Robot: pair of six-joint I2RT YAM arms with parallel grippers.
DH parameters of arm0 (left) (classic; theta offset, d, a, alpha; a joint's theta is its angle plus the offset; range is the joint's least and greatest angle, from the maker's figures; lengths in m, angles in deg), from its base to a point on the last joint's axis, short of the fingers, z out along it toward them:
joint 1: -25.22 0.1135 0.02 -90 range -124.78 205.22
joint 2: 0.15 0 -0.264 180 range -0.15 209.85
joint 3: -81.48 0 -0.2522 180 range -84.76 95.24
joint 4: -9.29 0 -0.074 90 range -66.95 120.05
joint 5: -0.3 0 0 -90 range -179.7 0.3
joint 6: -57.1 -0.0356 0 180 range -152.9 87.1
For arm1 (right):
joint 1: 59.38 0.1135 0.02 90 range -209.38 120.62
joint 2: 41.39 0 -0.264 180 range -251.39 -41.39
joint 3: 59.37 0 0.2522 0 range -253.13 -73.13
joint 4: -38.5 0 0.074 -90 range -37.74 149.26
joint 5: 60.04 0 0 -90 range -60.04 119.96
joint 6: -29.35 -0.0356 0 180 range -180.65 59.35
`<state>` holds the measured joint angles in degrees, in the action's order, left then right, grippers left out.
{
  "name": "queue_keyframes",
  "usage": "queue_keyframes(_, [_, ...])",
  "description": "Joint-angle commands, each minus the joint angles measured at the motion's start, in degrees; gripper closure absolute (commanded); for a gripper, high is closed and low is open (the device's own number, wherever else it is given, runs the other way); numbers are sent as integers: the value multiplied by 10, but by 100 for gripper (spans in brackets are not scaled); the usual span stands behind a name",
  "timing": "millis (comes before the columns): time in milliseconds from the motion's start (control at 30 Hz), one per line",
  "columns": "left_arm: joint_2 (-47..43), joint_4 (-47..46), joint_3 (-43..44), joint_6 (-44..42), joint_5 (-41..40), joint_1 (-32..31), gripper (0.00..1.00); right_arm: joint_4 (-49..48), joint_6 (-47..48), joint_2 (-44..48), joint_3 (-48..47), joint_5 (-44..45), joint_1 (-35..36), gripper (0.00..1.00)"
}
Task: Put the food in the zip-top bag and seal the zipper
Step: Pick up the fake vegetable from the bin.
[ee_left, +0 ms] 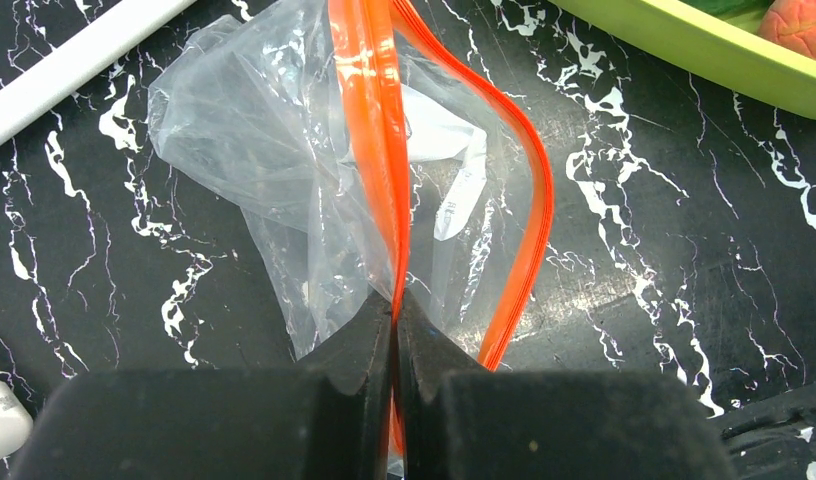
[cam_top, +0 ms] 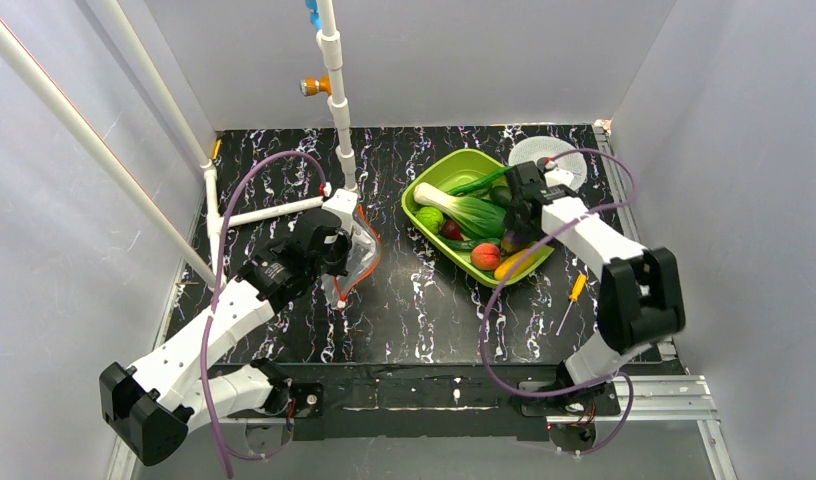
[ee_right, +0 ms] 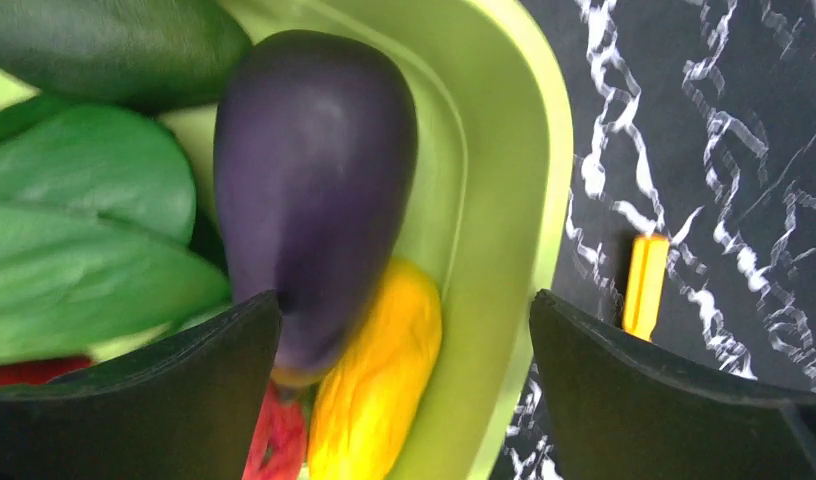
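The clear zip-top bag (ee_left: 254, 150) hangs crumpled just above the black marbled table, left of centre. My left gripper (ee_left: 396, 302) is shut on one side of its red-orange zipper (ee_left: 369, 150); the other zipper strip (ee_left: 529, 230) bows away, so the mouth gapes. The food lies in the lime-green tray (cam_top: 434, 175): bok choy (cam_top: 469, 210), a round green fruit (cam_top: 430, 219), a red-orange fruit (cam_top: 486, 256). My right gripper (ee_right: 404, 300) stands open over the tray's right side. A purple eggplant (ee_right: 314, 180) lies by its left finger, above a yellow fruit (ee_right: 379, 390).
A white perforated disc (cam_top: 544, 152) sits behind the tray. An orange-handled screwdriver (cam_top: 574, 295) lies right of the tray. White pipes (cam_top: 339, 110) stand at the back left, with one lying on the table beside the bag. Grey walls enclose the table.
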<state>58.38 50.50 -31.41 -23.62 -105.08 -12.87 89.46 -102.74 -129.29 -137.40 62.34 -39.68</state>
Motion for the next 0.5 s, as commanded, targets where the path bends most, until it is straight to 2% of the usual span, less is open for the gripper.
queue_keyframes(0, [-16, 2, 16, 4, -2, 2, 100, -24, 36, -98, -76, -15, -3, 2])
queue_keyframes(133, [-19, 1, 15, 4, -1, 2, 100, -42, 34, -118, -77, -21, -3, 3])
queue_keyframes(267, [-21, 2, 15, 3, -2, 1, 100, -11, 28, -105, -78, 19, 0, 2])
queue_keyframes(467, [-22, 2, 17, 4, 4, 2, 100, -67, 37, -89, -40, -15, -12, 2])
